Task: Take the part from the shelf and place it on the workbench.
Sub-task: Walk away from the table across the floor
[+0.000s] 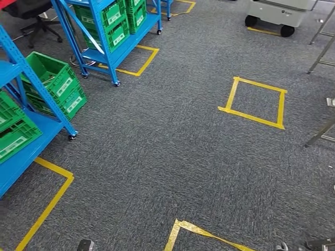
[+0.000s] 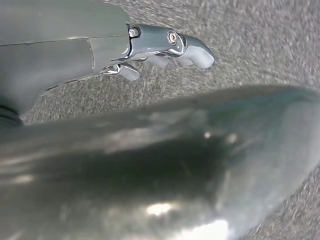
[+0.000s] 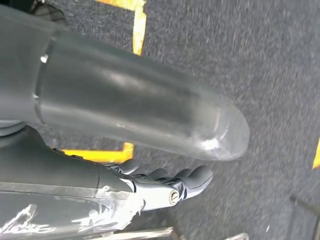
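A blue shelf [image 1: 28,149] stands at the left of the head view with green crates [image 1: 55,83] on its lower levels; I cannot make out a part inside them. Further back stands a second blue shelf [image 1: 118,49] with more green crates [image 1: 114,23]. My left hand [image 2: 56,65] hangs over the grey carpet, its fingers [image 2: 170,45] stretched out apart from the thumb, holding nothing. My right hand [image 3: 56,180] also hangs over the carpet, its fingers [image 3: 185,181] straight and its thumb [image 3: 143,105] apart, with nothing in it.
Yellow tape squares [image 1: 255,102] mark the carpet, one ahead on the right and one near my feet [image 1: 186,230]. A white wheeled machine [image 1: 276,13] stands at the far right, metal frame legs [image 1: 320,133] reach in from the right edge, and an office chair [image 1: 35,23] sits far left.
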